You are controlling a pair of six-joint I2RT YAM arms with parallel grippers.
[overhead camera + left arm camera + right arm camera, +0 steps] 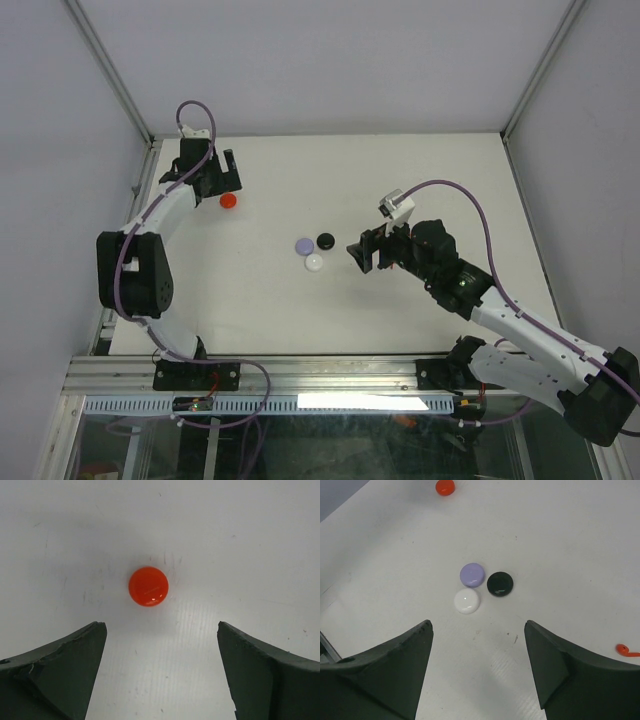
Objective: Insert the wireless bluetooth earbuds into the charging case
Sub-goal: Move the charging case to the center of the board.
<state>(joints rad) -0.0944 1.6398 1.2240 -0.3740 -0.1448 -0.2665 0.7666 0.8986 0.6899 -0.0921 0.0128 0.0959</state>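
A round red charging case (pixel 148 586), a glossy shut disc, lies on the white table just ahead of my left gripper (pixel 162 627). That gripper is open and holds nothing; it hovers at the far left (pixel 232 172) beside the red case (pixel 229 200). Lavender (pixel 472 574), black (pixel 500 584) and white (pixel 467 601) discs sit clustered mid-table, ahead of my open, empty right gripper (pixel 479 625). One small red stemmed earbud (pixel 625 650) lies at the right edge of the right wrist view. The other earbuds are out of view.
White enclosure walls with metal corner posts (pixel 115 80) ring the table. An aluminium rail (pixel 300 375) carrying the arm bases runs along the near edge. The right arm's purple cable (pixel 470 195) loops above the table's right half.
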